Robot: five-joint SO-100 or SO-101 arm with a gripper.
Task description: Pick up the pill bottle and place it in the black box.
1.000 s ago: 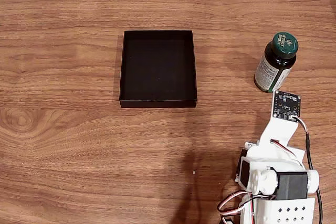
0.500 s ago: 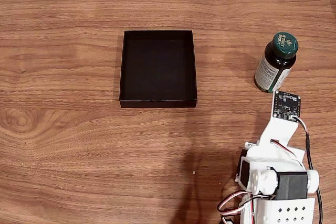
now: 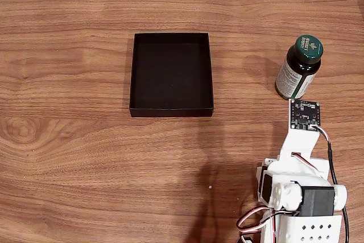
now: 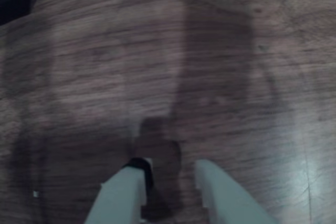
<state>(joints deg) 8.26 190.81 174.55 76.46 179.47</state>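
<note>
Pill bottle [image 3: 300, 67] stands upright on the table [image 3: 79, 157] at about 3 o'clock from the black box [image 3: 171, 74] — well apart, untouched. Gripper [image 4: 170, 174] hangs low over bare wood, fingers slightly parted, holding nothing — probably lining up its reach.

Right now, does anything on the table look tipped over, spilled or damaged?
Nothing stands out. The pill bottle stands capped on the table, apart from the black box, which sits flat and holds nothing.
</note>
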